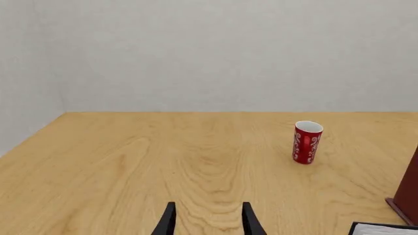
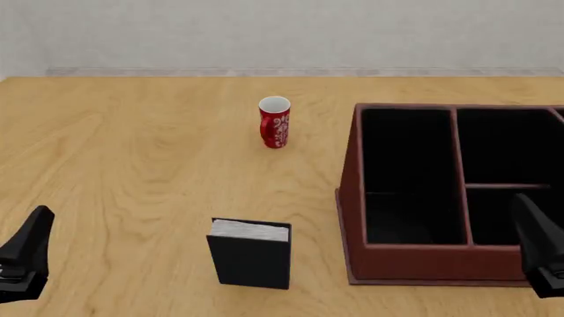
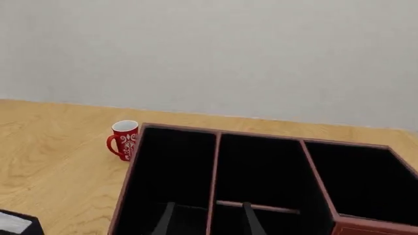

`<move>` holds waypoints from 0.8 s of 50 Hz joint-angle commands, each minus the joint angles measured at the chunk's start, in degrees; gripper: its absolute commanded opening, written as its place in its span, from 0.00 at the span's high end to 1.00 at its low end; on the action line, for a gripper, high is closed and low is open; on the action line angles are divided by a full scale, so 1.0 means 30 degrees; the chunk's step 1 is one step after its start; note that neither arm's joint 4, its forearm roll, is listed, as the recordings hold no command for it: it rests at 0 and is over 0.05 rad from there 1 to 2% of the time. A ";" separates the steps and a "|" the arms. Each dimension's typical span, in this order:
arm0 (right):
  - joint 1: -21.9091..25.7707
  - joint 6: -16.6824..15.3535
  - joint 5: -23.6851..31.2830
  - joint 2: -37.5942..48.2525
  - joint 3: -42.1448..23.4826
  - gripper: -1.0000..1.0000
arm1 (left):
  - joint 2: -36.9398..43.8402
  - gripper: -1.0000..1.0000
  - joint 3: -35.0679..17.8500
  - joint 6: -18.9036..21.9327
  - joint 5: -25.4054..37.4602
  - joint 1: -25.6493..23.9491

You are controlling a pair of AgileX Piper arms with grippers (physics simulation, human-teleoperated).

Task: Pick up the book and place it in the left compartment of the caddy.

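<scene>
The black book (image 2: 251, 254) with its white page block up stands upright on the table, left of the caddy (image 2: 352, 198); its edge shows in the left wrist view (image 1: 385, 228) and its corner in the right wrist view (image 3: 13, 223). The reddish-brown caddy's long left compartment (image 2: 405, 172) is dark and holds nothing; it also shows in the right wrist view (image 3: 173, 181). My left gripper (image 2: 35, 231) is open and empty at the near left, well left of the book; its fingers show apart in its wrist view (image 1: 209, 218). My right gripper (image 2: 533, 224) is open and empty, over the caddy's near right part (image 3: 207, 220).
A red mug (image 2: 275, 123) with a white pattern stands upright behind the book and left of the caddy's far corner; it shows in both wrist views (image 1: 306, 142) (image 3: 124, 140). The caddy's corner (image 1: 408, 196) is at the left wrist view's edge. A grey wall bounds the table's far side.
</scene>
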 commanded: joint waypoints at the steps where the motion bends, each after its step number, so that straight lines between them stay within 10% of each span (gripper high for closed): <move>1: 0.2587 0.0330 0.0802 0.1052 -0.1551 0.00 | 0.0003 0.00 -0.0001 0.0000 -0.0001 0.0000; 40: 0.8874 0.0841 -0.0155 0.5738 -0.4012 0.00 | 0.0003 0.00 -0.0001 0.0000 -0.0001 0.0000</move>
